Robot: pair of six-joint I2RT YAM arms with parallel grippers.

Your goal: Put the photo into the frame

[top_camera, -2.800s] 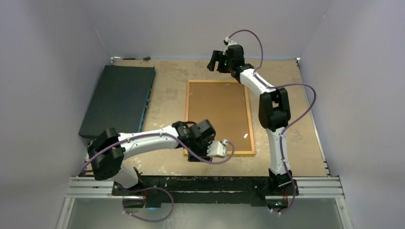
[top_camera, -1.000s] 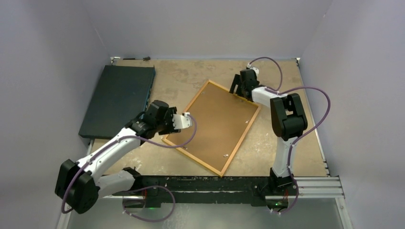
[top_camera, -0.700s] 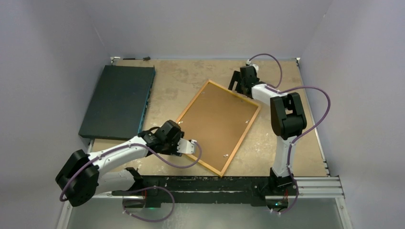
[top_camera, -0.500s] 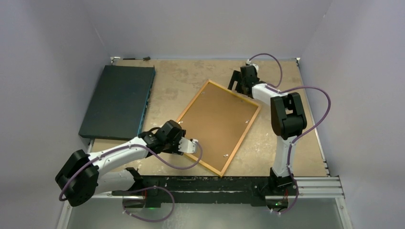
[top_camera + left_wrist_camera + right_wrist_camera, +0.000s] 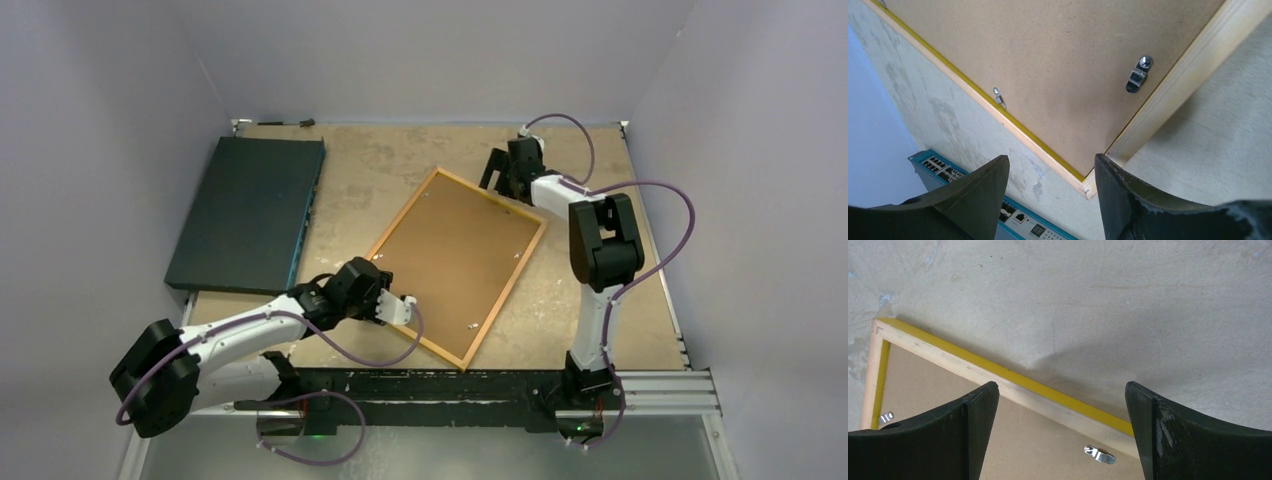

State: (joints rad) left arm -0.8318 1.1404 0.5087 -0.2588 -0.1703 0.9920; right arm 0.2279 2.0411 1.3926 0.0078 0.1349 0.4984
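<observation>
Left jaws half spread, empty, poised low over the near-left corner of the frame (image 5: 1168, 95), the corner tip just inside one fingertip. Right jaws at full spread, empty, spread along the far rail, about midway.

Risks:
- Closing on a thin rail lying flat on the surface (image 5: 370, 165) likely to skid or twist the frame, not lift it.
- Fingertips apt to scrape the surface.
- Turn clips (image 5: 1138, 75) lying across the backing board (image 5: 460, 262), so no way in for the photo until swung aside.

Frame back-up, skewed diagonally mid-surface between both pairs of jaws. Photo not visible in any view. Dark slab (image 5: 250, 210) well apart, far left.
</observation>
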